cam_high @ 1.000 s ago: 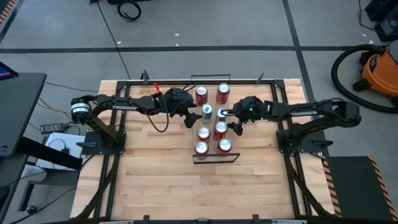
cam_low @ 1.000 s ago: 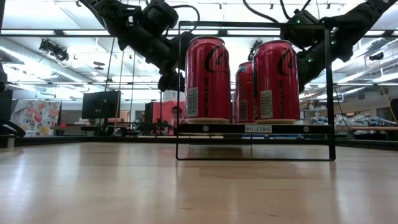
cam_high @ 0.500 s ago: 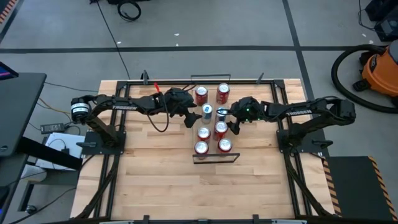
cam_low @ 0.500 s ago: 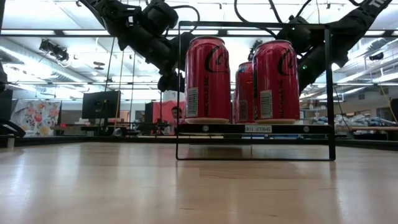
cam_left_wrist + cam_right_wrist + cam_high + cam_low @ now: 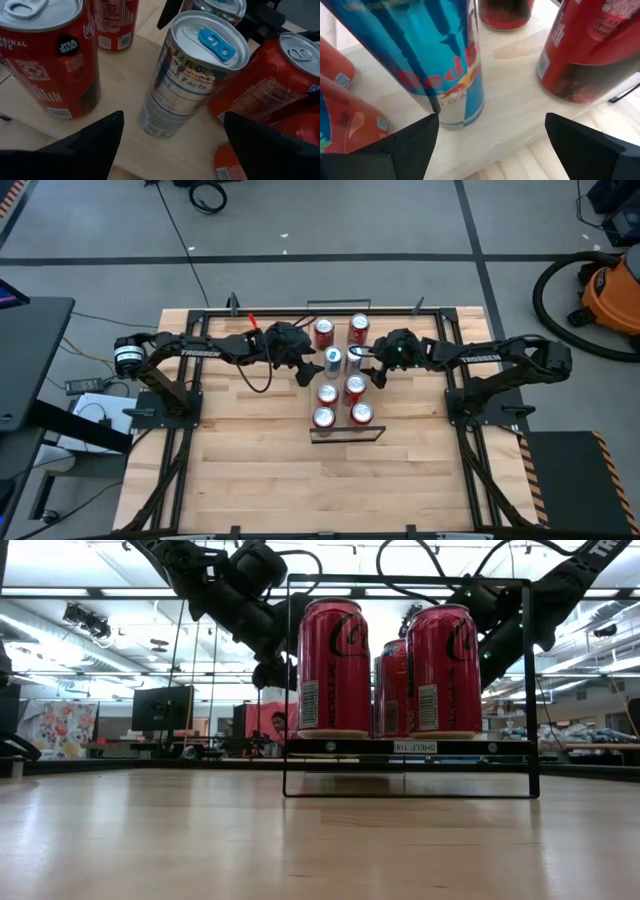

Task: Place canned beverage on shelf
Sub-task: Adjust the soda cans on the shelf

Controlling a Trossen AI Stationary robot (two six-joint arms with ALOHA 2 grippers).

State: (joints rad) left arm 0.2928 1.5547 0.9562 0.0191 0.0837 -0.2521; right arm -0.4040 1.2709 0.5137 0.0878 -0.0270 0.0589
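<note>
Both tools stand wide open and neither has hold of anything, so the step in hand looks like the approach to a pick.

The left tool (image 5: 303, 366) sits just left of the slim silver can with a blue tab (image 5: 333, 359), and in its wrist view that can (image 5: 194, 75) stands upright between the two spread fingers (image 5: 85, 145), slightly beyond their tips. The right tool (image 5: 372, 360) hangs just right of a second slim can, the blue-and-silver can (image 5: 357, 363); its wrist view shows that can (image 5: 440, 65) upright on the pale board, ahead of the open fingers (image 5: 410, 145) and toward one side of the gap.

The shelf (image 5: 348, 434) sits mid-desk (image 5: 250, 470), its near end marked by the black wire rail. From above, four red cans (image 5: 324, 417) stand in two rows at its near end and two more red cans (image 5: 358, 330) at the far end. In the low view three red cans (image 5: 334, 665) rest on the raised board inside the wire frame. Whether the slim cans already stand on the shelf board is hard to settle from above; they appear to be on it.

Next, one tool needs to advance until its can is fully between the fingers, centre it, then close gently, since thin cans dent. The neighbouring red cans are close, so the fingers must slip in without nudging them.
</note>
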